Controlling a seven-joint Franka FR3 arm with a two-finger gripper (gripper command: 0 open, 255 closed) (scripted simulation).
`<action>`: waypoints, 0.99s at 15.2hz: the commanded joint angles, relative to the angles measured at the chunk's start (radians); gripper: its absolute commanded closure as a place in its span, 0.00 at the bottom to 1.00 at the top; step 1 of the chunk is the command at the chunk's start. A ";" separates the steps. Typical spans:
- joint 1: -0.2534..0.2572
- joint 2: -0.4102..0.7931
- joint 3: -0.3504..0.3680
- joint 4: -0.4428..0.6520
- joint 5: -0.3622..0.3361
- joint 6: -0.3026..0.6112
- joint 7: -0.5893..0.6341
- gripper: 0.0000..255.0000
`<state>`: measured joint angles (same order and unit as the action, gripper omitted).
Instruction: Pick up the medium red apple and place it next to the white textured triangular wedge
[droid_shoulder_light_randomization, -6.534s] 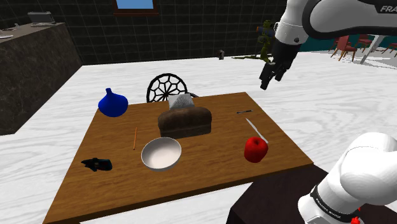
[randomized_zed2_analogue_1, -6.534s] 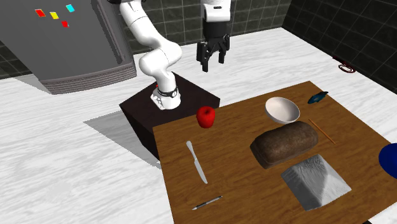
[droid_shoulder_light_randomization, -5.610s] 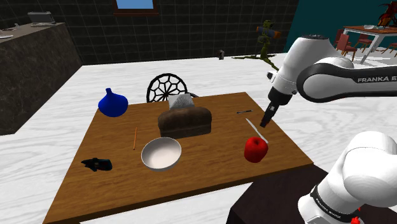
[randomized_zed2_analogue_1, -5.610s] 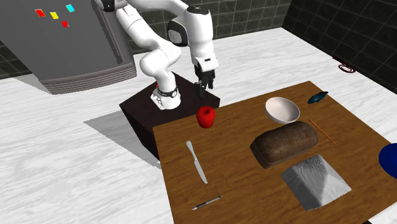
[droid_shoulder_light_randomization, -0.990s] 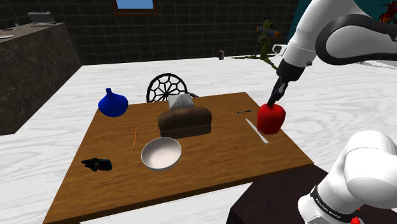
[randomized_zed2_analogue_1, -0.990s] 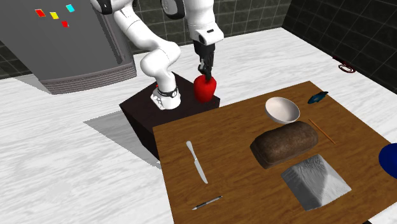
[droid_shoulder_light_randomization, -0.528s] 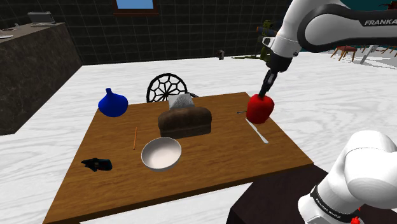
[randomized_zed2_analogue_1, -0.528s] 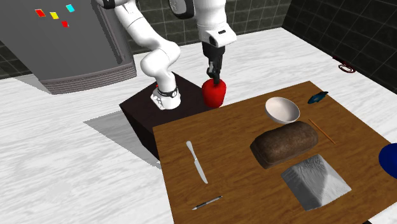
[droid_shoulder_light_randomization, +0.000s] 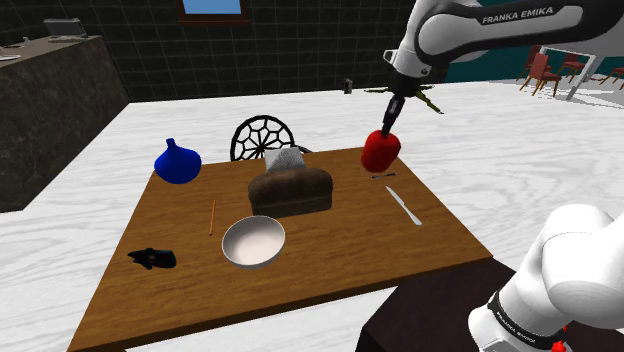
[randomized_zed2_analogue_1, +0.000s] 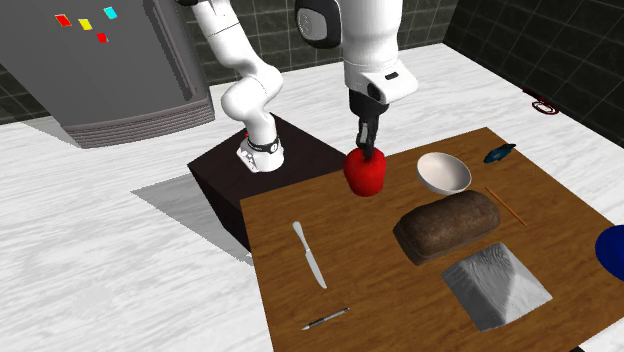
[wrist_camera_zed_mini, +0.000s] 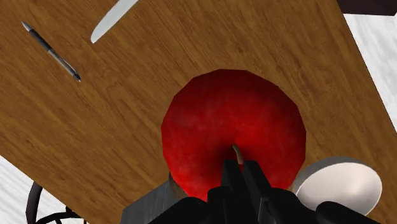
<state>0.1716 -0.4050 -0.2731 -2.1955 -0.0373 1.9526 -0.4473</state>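
Note:
The red apple (droid_shoulder_light_randomization: 381, 152) hangs in the air above the wooden table (droid_shoulder_light_randomization: 300, 265), over its far right part in the shoulder view. My gripper (droid_shoulder_light_randomization: 387, 128) points down from above it, shut on the apple's stem. In the wrist view the black fingers (wrist_camera_zed_mini: 230, 175) meet at the stem on top of the apple (wrist_camera_zed_mini: 232, 130). In the second exterior view the apple (randomized_zed2_analogue_1: 366, 173) hangs under my gripper (randomized_zed2_analogue_1: 367, 144), left of the bowl. The white textured wedge (droid_shoulder_light_randomization: 283, 160) stands behind the bread loaf, to the apple's left; the wedge (randomized_zed2_analogue_1: 495, 286) also lies beyond the loaf.
A brown bread loaf (droid_shoulder_light_randomization: 290, 192), a white bowl (droid_shoulder_light_randomization: 253, 241), a knife (droid_shoulder_light_randomization: 403, 205), a pen (droid_shoulder_light_randomization: 383, 176), a pencil (droid_shoulder_light_randomization: 212, 216), a blue vase (droid_shoulder_light_randomization: 177, 162) and a small black object (droid_shoulder_light_randomization: 152, 259) lie on the table. A wire chair (droid_shoulder_light_randomization: 262, 137) stands behind it.
The gripper has carried the apple up and toward the shoulder view's left, from beside the knife to above the table between the knife and the bowl. The second exterior view shows it moving right over the table.

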 joint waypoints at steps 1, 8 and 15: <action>0.007 0.082 -0.020 0.072 0.018 0.009 -0.024 1.00; 0.008 0.379 -0.079 0.377 0.117 -0.017 -0.119 1.00; -0.058 0.708 -0.100 0.787 0.245 -0.127 -0.199 1.00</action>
<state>0.1290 0.2558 -0.3705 -1.4683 0.1889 1.8416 -0.6321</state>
